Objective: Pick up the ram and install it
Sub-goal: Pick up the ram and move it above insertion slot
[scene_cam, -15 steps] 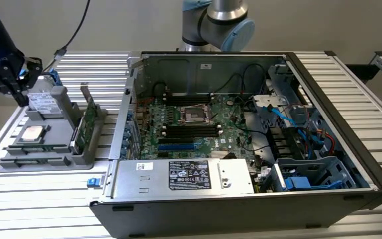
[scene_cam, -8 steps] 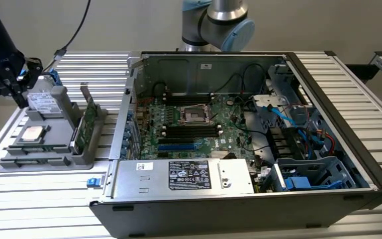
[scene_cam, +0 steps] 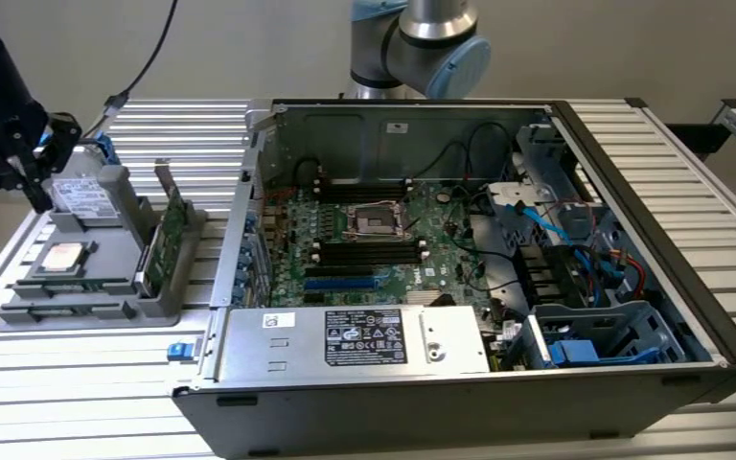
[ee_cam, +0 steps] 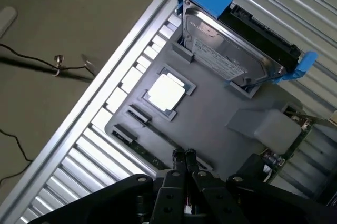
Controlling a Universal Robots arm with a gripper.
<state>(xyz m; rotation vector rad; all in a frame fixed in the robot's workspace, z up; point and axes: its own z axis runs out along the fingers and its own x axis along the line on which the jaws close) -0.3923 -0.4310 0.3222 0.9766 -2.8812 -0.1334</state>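
Claw (scene_cam: pixel 34 187) hangs over the near part of the tray (scene_cam: pixel 150 309), which sits near the table (scene_cam: pixel 87 383) edge at the exterior view's left. In the wrist view the claw (ee_cam: pixel 185 154) has its two tips pressed together, with nothing seen between them.

Ram (ee_cam: pixel 145 150): as far as I can tell, it is the thin dark-green strip standing on edge in a slot along the tray (ee_cam: pixel 210 124) edge farthest from the drive (ee_cam: pixel 231 56), past the processor (ee_cam: pixel 166 92). The claw tips are well above it and apart from it. It is not lifted and not in the case (scene_cam: pixel 713 326).

Handling, my judgement:
- Light, so the load on the grip should be small.
- Stiff along its length, but a thin board that would not take twisting or side load.
- Chips and the contact edge are fragile, so keep the tips off them.
- Best hold is across the two flat faces near mid-length, on the upper edge that stands clear of the slot, so that it hangs level.
- The board faces are smooth, so a slack pinch could let it tilt.

Writing:
- The supply label (scene_cam: pixel 365 337) in the case is black and white with marks, but none of its text can be read.
- The drive has a pale printed label, also not readable.
- No brand can be made out on the ram.
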